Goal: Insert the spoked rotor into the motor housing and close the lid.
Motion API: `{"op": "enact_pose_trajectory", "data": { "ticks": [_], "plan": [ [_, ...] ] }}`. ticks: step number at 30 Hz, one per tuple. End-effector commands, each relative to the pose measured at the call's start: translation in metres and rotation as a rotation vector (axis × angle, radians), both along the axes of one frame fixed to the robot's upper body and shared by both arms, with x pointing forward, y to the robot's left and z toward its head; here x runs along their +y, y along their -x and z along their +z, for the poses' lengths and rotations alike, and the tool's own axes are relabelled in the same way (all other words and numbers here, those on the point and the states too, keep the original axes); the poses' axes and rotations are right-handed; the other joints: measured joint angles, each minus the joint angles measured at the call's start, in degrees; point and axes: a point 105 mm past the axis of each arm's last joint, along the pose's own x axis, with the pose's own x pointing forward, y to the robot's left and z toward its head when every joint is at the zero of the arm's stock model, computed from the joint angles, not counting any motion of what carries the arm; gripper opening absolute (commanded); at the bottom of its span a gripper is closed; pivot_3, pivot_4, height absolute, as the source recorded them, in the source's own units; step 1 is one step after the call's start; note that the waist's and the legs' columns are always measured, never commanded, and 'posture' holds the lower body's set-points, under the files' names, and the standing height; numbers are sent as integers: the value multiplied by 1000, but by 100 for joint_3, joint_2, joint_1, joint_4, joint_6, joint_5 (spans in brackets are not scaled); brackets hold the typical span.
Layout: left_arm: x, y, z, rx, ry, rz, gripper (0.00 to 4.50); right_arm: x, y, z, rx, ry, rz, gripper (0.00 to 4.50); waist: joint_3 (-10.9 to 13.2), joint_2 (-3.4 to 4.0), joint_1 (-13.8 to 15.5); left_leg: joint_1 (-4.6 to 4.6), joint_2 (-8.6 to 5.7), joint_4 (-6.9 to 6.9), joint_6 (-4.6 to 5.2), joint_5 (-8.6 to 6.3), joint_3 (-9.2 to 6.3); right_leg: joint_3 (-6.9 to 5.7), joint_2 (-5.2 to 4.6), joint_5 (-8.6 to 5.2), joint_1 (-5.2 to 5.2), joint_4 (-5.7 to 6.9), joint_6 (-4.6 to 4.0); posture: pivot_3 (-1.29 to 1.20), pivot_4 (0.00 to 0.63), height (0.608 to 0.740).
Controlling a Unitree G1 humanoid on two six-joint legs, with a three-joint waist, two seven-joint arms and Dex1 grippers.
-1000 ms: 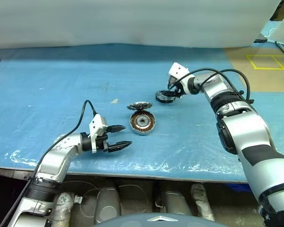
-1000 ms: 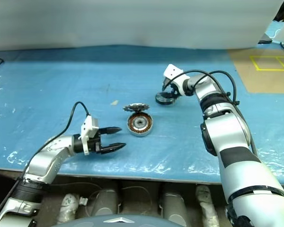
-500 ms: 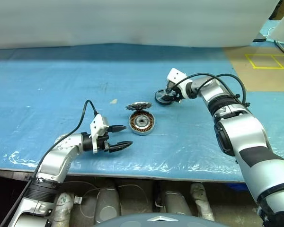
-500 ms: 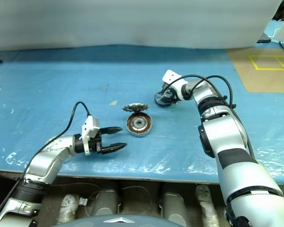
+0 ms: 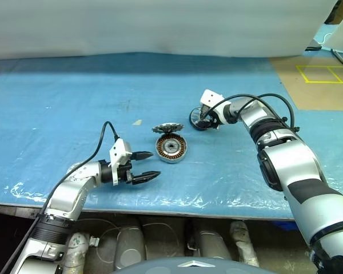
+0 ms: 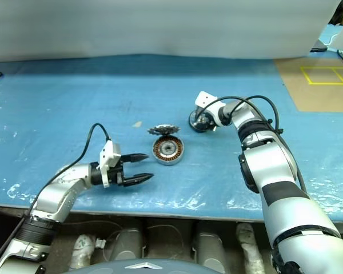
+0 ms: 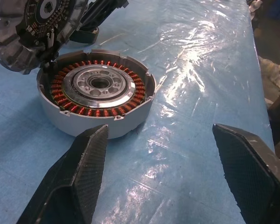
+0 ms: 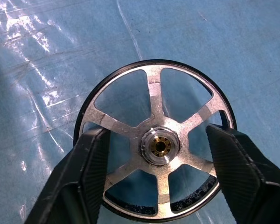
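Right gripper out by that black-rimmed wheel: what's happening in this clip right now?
The right gripper is down over the spoked rotor, which is tilted over the blue table; its fingers hold the wheel. The motor housing sits mid-table, windings exposed and without the rotor, with the lid propped tilted against its far side. The left gripper hovers open near the housing, holding nothing. So the rotor is held; insertion and lid closing are not yet done.

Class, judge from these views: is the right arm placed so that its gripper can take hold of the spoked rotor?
Yes. The right gripper is already closed on the spoked rotor, which is tilted in its hold; nothing lies between.
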Motion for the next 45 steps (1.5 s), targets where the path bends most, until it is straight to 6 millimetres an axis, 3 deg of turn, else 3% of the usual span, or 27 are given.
{"op": "enact_pose_trajectory", "data": {
  "ticks": [1, 3, 11, 17, 22, 25, 28, 35, 38, 45],
  "plan": [
    [-5, 1, 11, -36, 9, -22, 3741, 4, 0, 3, -17, -1, 31, 2205, 0, 0, -3, 2, 1, 0, 0, 0, 0, 0, 0, 0, 3, 0, 0, 0, 150, 740],
    [-5, 1, 12, -36, 9, -23, 3741, 5, 0, 5, -21, -3, 37, 1723, 0, 0, -5, 12, 1, 1, 0, 0, 0, 1, 0, 0, 10, 1, 0, 0, 150, 740],
    [-3, 0, 12, -30, 12, -22, 3741, 5, 4, 16, -27, -14, 107, 1683, 0, 0, -3, 26, 1, 1, 0, 0, 2, 3, 0, 0, 21, 4, 0, 0, 150, 740],
    [-3, -1, 13, -34, 14, -18, 3741, -22, 4, 39, -57, -94, 56, 1683, 0, 0, 19, 19, 0, -2, 0, 0, 2, 3, 0, 0, 20, -5, 0, 0, 150, 740],
    [-3, -3, 11, -28, 17, -24, 3741, -64, 41, 33, -5, -194, 26, 1683, -1, -4, 99, 13, -2, -5, 2, 0, 0, 2, 2, 0, 26, -17, 0, 0, 150, 740],
    [-3, -4, 10, -25, 16, -38, 3741, -76, 66, 25, 8, -229, -31, 1683, 0, -4, 139, 21, -2, -15, 10, 5, 0, 3, 5, 0, 31, -25, 3, 0, 150, 740],
    [-6, -8, 11, -27, 15, -62, 3741, -67, 101, 27, 29, -333, -30, 1683, 0, -3, 142, 41, -1, -21, 2, 1, 3, 8, 11, 1, 35, -23, 5, 0, 150, 740],
    [-6, -15, 15, -34, 8, -94, 3741, -15, 164, 35, 114, -495, 106, 1683, 0, -2, 161, 108, -2, -36, 0, 0, 8, 19, 13, -26, 92, -44, 64, 0, 150, 740],
    [-7, -15, 16, -35, 9, -101, 3741, 0, 168, 38, 120, -546, 115, 1683, 0, -2, 163, 107, -7, -38, 0, -1, 7, 19, 9, -22, 100, -62, 71, 0, 150, 740],
    [-6, -13, 16, -37, 4, -99, 3741, 19, 154, 37, 123, -618, 92, 1683, -1, -2, 156, 100, -20, -69, -1, 0, 5, 19, 2, -10, 104, -102, 88, 0, 150, 740]
  ]
}}
